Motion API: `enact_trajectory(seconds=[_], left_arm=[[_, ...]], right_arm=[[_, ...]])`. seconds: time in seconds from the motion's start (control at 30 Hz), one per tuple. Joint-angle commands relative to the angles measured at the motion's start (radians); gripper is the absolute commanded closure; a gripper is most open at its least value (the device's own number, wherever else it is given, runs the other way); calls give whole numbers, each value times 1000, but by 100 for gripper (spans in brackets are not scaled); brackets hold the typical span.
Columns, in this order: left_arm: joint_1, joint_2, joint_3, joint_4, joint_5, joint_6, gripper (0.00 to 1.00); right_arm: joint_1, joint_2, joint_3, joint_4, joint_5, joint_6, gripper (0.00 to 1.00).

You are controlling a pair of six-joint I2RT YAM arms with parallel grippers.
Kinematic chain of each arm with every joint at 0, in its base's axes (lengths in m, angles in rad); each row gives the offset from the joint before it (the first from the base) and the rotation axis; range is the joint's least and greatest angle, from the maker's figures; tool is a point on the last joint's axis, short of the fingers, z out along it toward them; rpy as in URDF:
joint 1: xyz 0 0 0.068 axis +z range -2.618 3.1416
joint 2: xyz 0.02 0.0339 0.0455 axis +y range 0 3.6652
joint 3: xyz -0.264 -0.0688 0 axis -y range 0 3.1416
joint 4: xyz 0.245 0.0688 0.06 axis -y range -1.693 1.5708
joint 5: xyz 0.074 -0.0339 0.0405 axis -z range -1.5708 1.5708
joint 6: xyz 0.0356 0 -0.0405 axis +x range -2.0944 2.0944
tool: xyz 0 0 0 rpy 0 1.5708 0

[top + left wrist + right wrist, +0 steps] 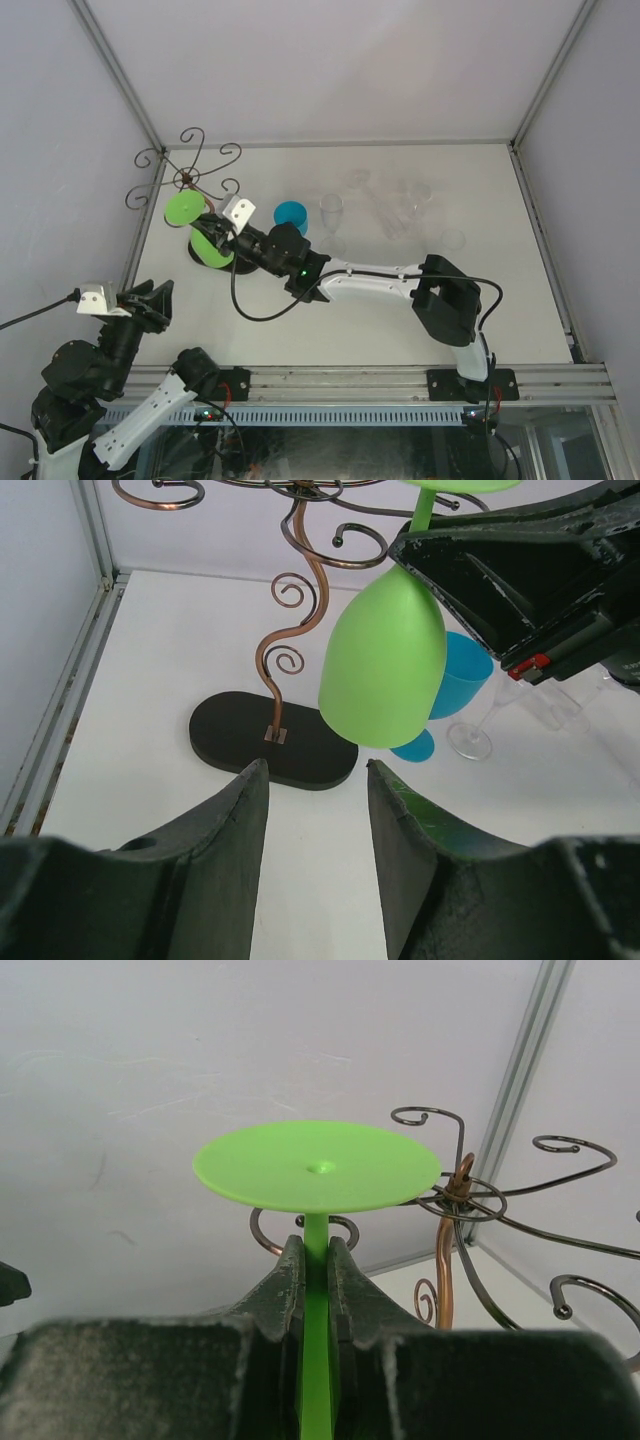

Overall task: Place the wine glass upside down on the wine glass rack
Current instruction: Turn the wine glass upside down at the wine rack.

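The green wine glass (186,208) is upside down, foot up. Its bowl (383,660) hangs above the rack's black oval base (250,742). My right gripper (315,1245) is shut on the glass's stem just below the foot (316,1164); in the top view the gripper (218,228) sits beside the rack. The wine glass rack (187,178), dark wire scroll arms on a twisted coppery stem (305,590), stands at the table's far left; its arms (470,1195) are level with the foot, just behind it. My left gripper (315,770) is open and empty, raised, near the rack, and shows at near left in the top view (150,300).
A blue cup (291,215) stands right of the rack and shows behind the green bowl (462,675). Several clear glasses (395,205) stand at mid-table, one foot near the cup (470,740). Enclosure walls and a metal post (520,1070) are close behind the rack.
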Motion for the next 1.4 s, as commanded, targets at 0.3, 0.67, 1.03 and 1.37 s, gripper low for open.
enact_trajectory(seconds=[0.3,0.67,1.03,1.37], left_arm=[[5,-7,-1,47,10,26,51],[5,-5,-3,48,8,27,51],[5,-3,-4,50,8,26,51],[5,-5,-5,52,7,26,51]], right_arm=[[-21,33,57,10,24,-21,100],[-22,93,124,-8,21,-10,100],[-30,169,221,-39,10,5,100],[-30,202,264,-62,-63,12,100]])
